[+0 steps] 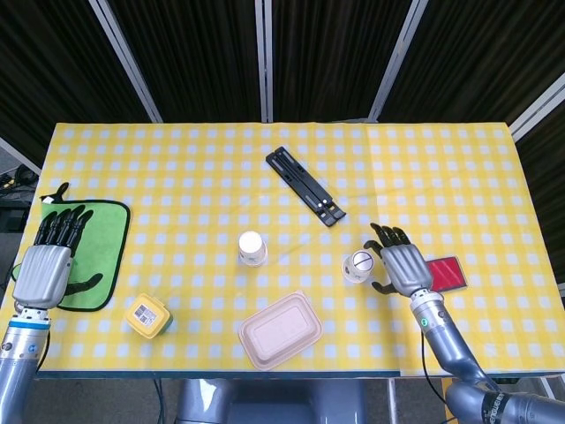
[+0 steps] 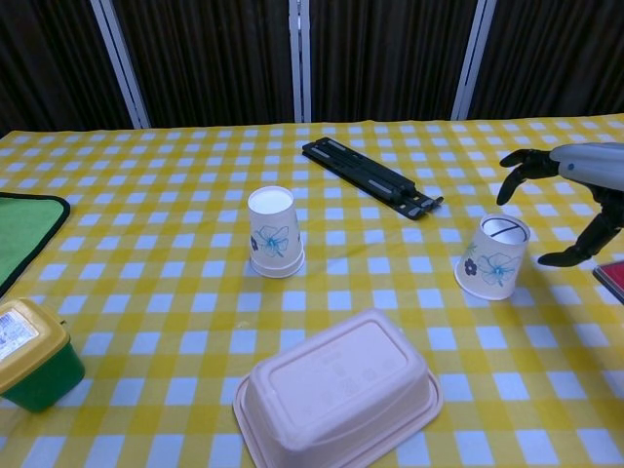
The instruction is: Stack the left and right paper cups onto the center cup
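Two white paper cups with blue flower prints stand upside down on the yellow checked tablecloth. One cup [image 1: 252, 247] [image 2: 273, 232] is at the middle. The other cup [image 1: 357, 265] [image 2: 493, 256] is to its right. I see no third cup standing apart on the left. My right hand [image 1: 402, 265] [image 2: 590, 166] hovers just right of the right cup, fingers spread and curved toward it, holding nothing and apart from it. My left hand [image 1: 44, 265] is open over the left edge of the green cloth [image 1: 101, 256]; it is outside the chest view.
A black folding bar [image 1: 305, 186] [image 2: 370, 177] lies behind the cups. A beige lidded box [image 1: 279, 331] [image 2: 336, 395] sits near the front edge. A yellow-lidded green tub [image 1: 147, 315] [image 2: 24, 351] is front left. A red card [image 1: 446, 272] lies under the right hand's far side.
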Robot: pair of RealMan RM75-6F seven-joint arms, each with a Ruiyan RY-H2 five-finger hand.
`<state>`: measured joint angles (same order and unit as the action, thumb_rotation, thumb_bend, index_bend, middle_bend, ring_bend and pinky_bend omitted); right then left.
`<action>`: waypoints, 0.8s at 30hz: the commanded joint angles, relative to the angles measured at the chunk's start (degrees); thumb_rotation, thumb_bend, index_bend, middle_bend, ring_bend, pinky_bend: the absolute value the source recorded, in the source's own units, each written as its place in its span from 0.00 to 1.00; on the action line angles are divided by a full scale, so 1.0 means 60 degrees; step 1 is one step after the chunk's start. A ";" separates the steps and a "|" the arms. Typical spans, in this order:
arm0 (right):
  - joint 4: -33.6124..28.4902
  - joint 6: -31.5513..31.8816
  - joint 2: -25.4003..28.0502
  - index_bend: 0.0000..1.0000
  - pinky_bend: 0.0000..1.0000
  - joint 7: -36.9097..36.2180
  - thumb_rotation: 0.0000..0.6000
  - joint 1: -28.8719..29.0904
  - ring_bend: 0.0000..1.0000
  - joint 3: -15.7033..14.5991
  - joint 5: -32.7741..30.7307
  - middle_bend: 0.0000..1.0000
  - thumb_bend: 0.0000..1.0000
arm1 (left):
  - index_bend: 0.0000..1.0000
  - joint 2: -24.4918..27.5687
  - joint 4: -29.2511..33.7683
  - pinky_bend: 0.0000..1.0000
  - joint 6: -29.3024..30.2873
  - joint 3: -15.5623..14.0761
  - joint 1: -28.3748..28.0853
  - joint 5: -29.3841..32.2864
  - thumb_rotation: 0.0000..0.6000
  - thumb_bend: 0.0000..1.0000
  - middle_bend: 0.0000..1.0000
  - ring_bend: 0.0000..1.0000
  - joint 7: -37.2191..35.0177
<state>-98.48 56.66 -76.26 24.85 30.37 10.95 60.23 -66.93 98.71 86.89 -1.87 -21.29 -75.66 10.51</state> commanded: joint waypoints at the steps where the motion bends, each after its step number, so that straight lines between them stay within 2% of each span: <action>1: 0.0121 -0.0063 -0.0130 0.28 0.00 0.0099 1.00 0.0156 0.00 -0.0008 -0.0221 0.00 0.12 | 0.00 0.0007 -0.0002 0.00 -0.0061 0.0079 0.0066 -0.0070 1.00 0.11 0.00 0.00 -0.0012; 13: 0.0552 -0.0208 -0.0482 0.35 0.00 0.0244 1.00 0.0608 0.00 -0.0062 -0.0756 0.01 0.12 | 0.00 0.0000 -0.0049 0.00 -0.0325 0.0391 0.0276 -0.0273 1.00 0.11 0.00 0.00 -0.0064; 20: 0.0775 -0.0124 -0.0693 0.44 0.00 0.0199 1.00 0.0757 0.00 -0.0128 -0.0836 0.06 0.23 | 0.00 -0.0005 -0.0091 0.00 -0.0497 0.0573 0.0378 -0.0311 1.00 0.11 0.00 0.00 -0.0094; 24: 0.0665 0.0169 -0.0712 0.46 0.00 0.0116 1.00 0.0788 0.00 -0.0081 -0.0536 0.08 0.25 | 0.00 -0.0013 -0.0106 0.00 -0.0560 0.0662 0.0435 -0.0358 1.00 0.11 0.00 0.00 -0.0104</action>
<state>-94.17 57.21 -80.51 25.75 35.00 10.32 56.53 -67.00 98.09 83.57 2.06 -18.71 -77.79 9.91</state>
